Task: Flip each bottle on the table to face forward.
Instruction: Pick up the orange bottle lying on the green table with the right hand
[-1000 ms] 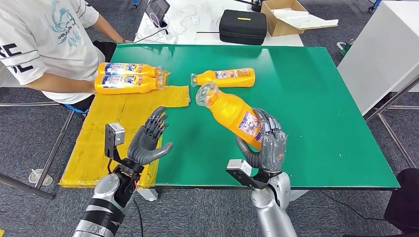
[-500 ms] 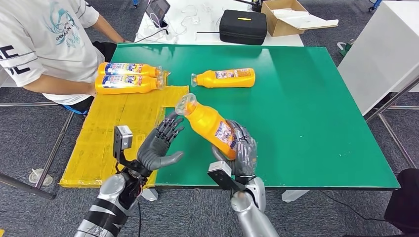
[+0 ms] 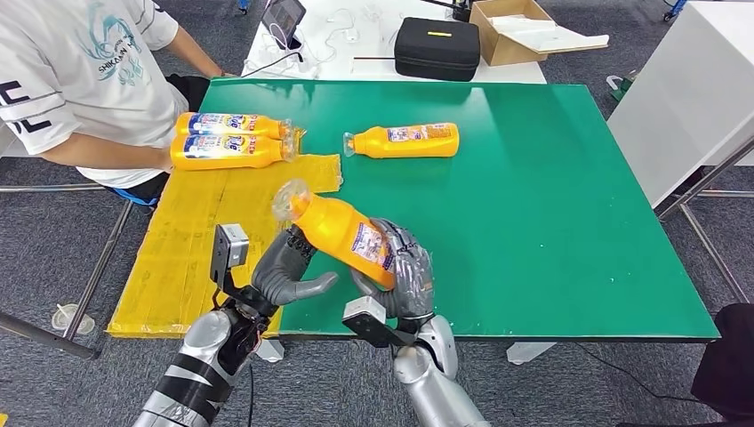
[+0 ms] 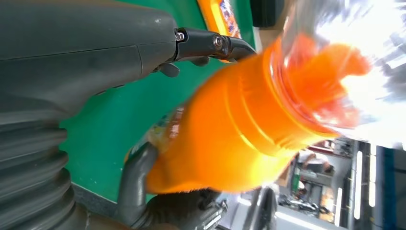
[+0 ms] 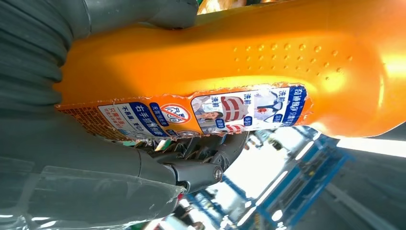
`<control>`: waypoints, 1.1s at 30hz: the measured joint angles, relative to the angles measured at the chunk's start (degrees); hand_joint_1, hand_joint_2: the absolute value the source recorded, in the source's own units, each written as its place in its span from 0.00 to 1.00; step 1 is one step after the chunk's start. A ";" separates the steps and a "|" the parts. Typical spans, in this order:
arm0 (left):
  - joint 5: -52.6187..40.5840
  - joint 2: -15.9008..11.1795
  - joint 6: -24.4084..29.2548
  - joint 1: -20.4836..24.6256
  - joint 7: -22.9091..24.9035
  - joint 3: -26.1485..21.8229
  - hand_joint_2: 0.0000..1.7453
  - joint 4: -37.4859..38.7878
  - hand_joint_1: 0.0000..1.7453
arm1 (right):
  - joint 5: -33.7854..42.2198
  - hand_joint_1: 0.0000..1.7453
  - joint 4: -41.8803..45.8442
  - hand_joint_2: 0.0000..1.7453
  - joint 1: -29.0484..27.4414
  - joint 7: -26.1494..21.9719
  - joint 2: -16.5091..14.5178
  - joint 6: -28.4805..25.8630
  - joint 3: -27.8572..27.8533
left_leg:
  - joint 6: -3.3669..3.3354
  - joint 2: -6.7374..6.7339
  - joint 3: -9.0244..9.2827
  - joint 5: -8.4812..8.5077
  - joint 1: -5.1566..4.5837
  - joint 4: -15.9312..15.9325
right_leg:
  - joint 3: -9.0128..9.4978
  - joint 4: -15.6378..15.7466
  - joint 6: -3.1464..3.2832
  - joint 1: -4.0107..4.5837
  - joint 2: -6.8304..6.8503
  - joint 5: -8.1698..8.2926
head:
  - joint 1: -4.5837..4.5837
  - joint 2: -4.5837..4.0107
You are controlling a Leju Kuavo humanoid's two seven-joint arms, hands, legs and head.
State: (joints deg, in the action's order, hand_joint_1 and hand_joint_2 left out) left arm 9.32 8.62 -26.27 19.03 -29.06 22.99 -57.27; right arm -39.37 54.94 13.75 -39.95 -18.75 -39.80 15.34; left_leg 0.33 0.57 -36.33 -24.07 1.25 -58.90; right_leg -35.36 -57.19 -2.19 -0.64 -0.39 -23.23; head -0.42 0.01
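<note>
The right hand's [image 3: 402, 277] dark fingers [image 3: 411, 267] are clenched around the labelled lower body of an orange plastic bottle with a clear cap [image 3: 338, 233], carried tilted above the near edge of the green tabletop [image 3: 569, 205], cap up and to the left. The left hand [image 3: 289, 269] is spread beneath the neck end, its thumb just beside the bottle, holding nothing. The bottle looks full, so fairly heavy; its smooth, rigid shell may slip, and the dimpled waist and paper label seem the surest places to hold. Far off, another orange bottle [image 3: 405, 140] lies mid-table, and two more [image 3: 229, 140] lie far left beside a seated person [image 3: 80, 80], on yellow sheeting [image 3: 191, 240].
</note>
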 joint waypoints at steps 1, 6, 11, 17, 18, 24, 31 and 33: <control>-0.11 0.05 0.49 0.38 0.16 0.15 1.00 0.60 0.00 | -0.72 1.00 -0.23 1.00 0.10 -0.01 -0.24 0.00 0.35 | 0.00 0.01 0.00 0.00 0.00 0.00 | 0.00 0.00 0.00 0.00 0.00 0.00 | 0.00 -0.01; 2.23 0.52 -0.36 2.38 0.32 0.31 1.00 4.43 0.00 | -1.45 1.00 -2.26 1.00 0.70 -0.03 -0.50 0.00 2.18 | -0.01 0.01 -0.01 0.01 0.01 0.00 | 0.01 -0.01 0.00 0.00 0.00 0.00 | 0.02 0.00; 5.56 0.68 -3.02 3.02 0.33 -0.60 1.00 6.98 0.00 | 0.99 1.00 -6.16 1.00 1.60 -0.03 -0.50 -0.07 4.34 | -0.01 0.01 -0.01 0.01 0.00 0.00 | 0.01 -0.01 0.00 -0.01 0.00 0.00 | 0.03 0.00; 6.31 0.75 -2.96 2.98 0.02 -1.37 1.00 8.45 0.00 | 2.99 1.00 -9.96 1.00 2.52 0.07 -0.50 -0.24 6.72 | -0.01 0.01 -0.01 0.01 0.00 0.00 | 0.01 -0.01 0.00 0.00 0.00 0.00 | 0.03 -0.01; 6.71 0.78 -3.11 2.94 -0.07 -1.50 1.00 8.58 0.00 | 3.29 1.00 -10.49 1.00 2.67 0.14 -0.50 -0.25 7.12 | 0.00 0.01 -0.01 0.01 0.00 0.00 | 0.01 -0.01 0.00 0.00 0.00 0.00 | 0.03 -0.01; 6.60 0.84 -2.53 2.14 -0.82 -2.38 1.00 8.23 0.12 | 5.25 1.00 -12.70 1.00 3.37 0.33 -0.50 -0.29 8.72 | -0.01 0.01 -0.01 0.01 0.00 0.00 | 0.01 -0.01 0.00 0.00 0.00 0.00 | 0.03 -0.01; -0.68 0.75 2.24 1.76 -2.84 -2.15 1.00 6.59 1.00 | 6.69 1.00 -13.34 1.00 4.48 0.77 -0.59 -0.31 9.28 | -0.01 0.01 -0.01 0.01 0.00 0.00 | 0.01 -0.01 0.00 0.00 0.00 0.00 | 0.02 0.00; -2.61 0.75 3.48 1.75 -3.67 -2.04 1.00 5.98 1.00 | 7.15 1.00 -13.35 1.00 4.85 1.05 -0.68 -0.31 9.59 | -0.01 0.01 -0.01 0.01 0.00 0.00 | 0.00 -0.01 0.00 0.00 0.00 0.00 | 0.02 0.00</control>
State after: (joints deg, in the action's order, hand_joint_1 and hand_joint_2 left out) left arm 6.71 9.38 -22.80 20.79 -32.73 20.95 -51.29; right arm -32.22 41.59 18.61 -38.90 -19.44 -40.11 24.93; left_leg 0.32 0.58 -36.35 -24.05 1.25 -58.90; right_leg -35.36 -57.20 -2.19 -0.64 -0.39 -23.22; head -0.40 0.01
